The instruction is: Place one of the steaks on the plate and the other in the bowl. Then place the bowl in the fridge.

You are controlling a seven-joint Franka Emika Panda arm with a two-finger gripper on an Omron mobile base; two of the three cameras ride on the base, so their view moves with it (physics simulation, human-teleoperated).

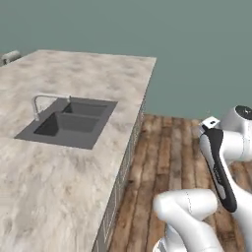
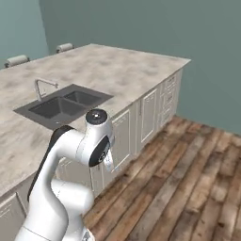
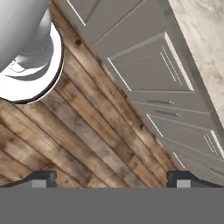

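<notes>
My gripper [image 3: 111,179] points down at the wooden floor beside the island's cabinet fronts. Its two dark fingertips [image 3: 43,178] stand far apart at the bottom of the hand view, open, with nothing between them. In the right base view the hand [image 2: 108,161] hangs from the folded arm, in front of the cabinets and above counter height. The steaks, the plate, the bowl and the fridge are out of view.
A marbled stone counter [image 1: 59,187] holds a dark double sink [image 1: 69,123] with a thin bent faucet [image 1: 42,101]. Grey cabinet doors and drawers [image 3: 148,70] run below it. Plank floor [image 2: 188,179] stretches to the right toward a teal wall.
</notes>
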